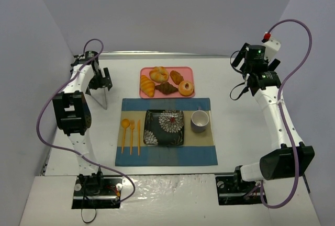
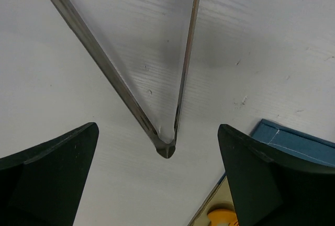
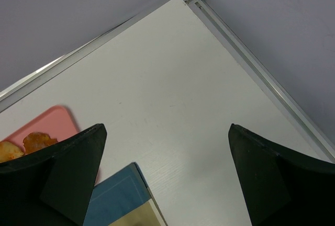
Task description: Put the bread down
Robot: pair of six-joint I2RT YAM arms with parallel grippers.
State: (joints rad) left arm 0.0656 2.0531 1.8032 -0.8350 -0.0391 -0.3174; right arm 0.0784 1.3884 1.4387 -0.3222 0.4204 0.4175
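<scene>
The bread (image 1: 186,88) lies on the pink tray (image 1: 150,70), at its right front corner; it is a small ring with a hole in the middle, orange-gold with a paler top. On the same tray, to its left, there are a dark brown pastry (image 1: 166,88) and a long golden croissant (image 1: 147,86); behind them are a round bun (image 1: 158,73) and a small oval brown roll (image 1: 176,77). The tray stands on the white table (image 1: 235,111), just behind a blue placemat (image 1: 166,155); on the placemat are a dark square plate (image 1: 164,127) with a flower pattern, a cup (image 1: 199,121) just to the right of it, and to the left an orange spoon (image 1: 125,126), fork (image 1: 132,132) and knife (image 1: 138,134) side by side. The left gripper (image 1: 99,82) is at the far left of the table, well apart from the tray; its fingers are spread wide and hold nothing; a pair of metal tongs (image 2: 166,148) lies on the table under it, the joined end between the two fingers and touching neither. The right gripper (image 3: 167,126) is raised at the far right side; its fingers are also spread wide with only bare table and a corner of the placemat between them; its wrist view shows one corner of the tray, and the bread cannot be made out there.
</scene>
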